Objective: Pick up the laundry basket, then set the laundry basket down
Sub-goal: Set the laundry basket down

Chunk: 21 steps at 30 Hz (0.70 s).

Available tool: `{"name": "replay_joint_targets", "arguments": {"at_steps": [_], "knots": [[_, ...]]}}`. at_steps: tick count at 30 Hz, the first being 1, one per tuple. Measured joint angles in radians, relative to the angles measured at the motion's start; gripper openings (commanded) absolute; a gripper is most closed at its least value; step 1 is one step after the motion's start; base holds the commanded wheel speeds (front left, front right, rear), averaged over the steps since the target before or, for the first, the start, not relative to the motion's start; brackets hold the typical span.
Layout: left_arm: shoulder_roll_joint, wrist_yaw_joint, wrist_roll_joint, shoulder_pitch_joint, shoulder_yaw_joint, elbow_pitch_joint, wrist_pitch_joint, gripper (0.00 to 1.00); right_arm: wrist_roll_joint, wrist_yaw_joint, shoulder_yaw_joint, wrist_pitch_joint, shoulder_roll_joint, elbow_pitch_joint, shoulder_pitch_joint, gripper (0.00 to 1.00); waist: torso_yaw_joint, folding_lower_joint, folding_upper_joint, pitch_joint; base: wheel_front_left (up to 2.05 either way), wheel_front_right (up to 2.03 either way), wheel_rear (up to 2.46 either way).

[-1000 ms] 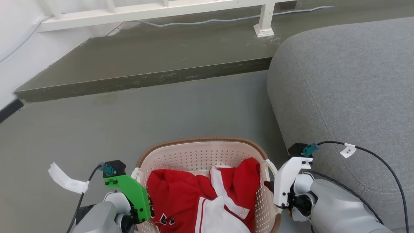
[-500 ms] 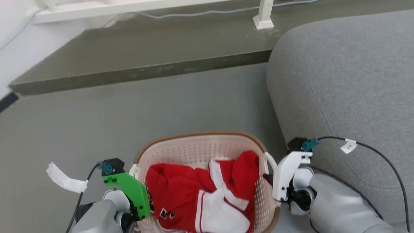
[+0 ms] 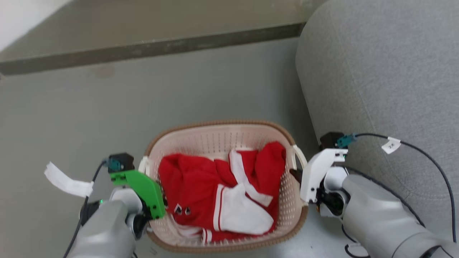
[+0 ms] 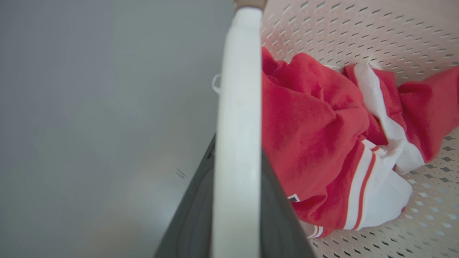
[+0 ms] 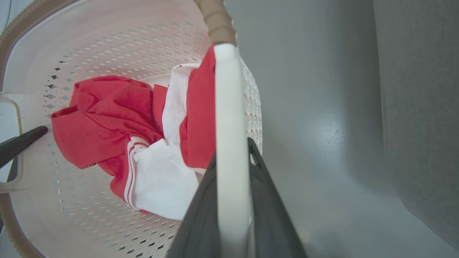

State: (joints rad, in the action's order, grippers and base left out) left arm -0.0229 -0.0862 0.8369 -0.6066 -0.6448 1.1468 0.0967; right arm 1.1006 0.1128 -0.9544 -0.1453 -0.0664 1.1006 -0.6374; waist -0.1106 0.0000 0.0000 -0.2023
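Note:
The laundry basket (image 3: 222,123), cream and perforated with a brown woven-look rim, sits low in the middle of the head view with a red and white garment (image 3: 215,193) inside. My left gripper (image 3: 162,202) is at its left side handle and my right gripper (image 3: 296,175) at its right one. In the left wrist view my left gripper (image 4: 238,147) is shut on the white handle (image 4: 238,89). In the right wrist view my right gripper (image 5: 233,148) is likewise shut on the other white handle (image 5: 227,100). I cannot tell whether the basket touches the floor.
A grey sofa (image 3: 376,71) stands close on the right, almost against my right arm. A raised dark step (image 3: 143,46) crosses the far floor. Grey floor (image 3: 107,114) lies open ahead and to the left. A black cable (image 3: 423,154) loops over the sofa.
The camera has tilted downward, so the white railing left the picture and the whole basket shows. Both grippers stay shut on the handles and the garment lies as before.

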Motion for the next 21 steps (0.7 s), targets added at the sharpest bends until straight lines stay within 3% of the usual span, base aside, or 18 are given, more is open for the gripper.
{"name": "replay_joint_targets", "arguments": {"at_steps": [21], "knots": [[-0.017, 0.016, -0.032, -0.148, 0.014, -0.011, -0.103, 0.00, -0.014, 0.000, 0.007, 0.113, -0.005, -0.023, -0.149, 0.00, -0.015, 0.0001, 0.0000, -0.256, 0.00, 0.00, 0.00]]}}
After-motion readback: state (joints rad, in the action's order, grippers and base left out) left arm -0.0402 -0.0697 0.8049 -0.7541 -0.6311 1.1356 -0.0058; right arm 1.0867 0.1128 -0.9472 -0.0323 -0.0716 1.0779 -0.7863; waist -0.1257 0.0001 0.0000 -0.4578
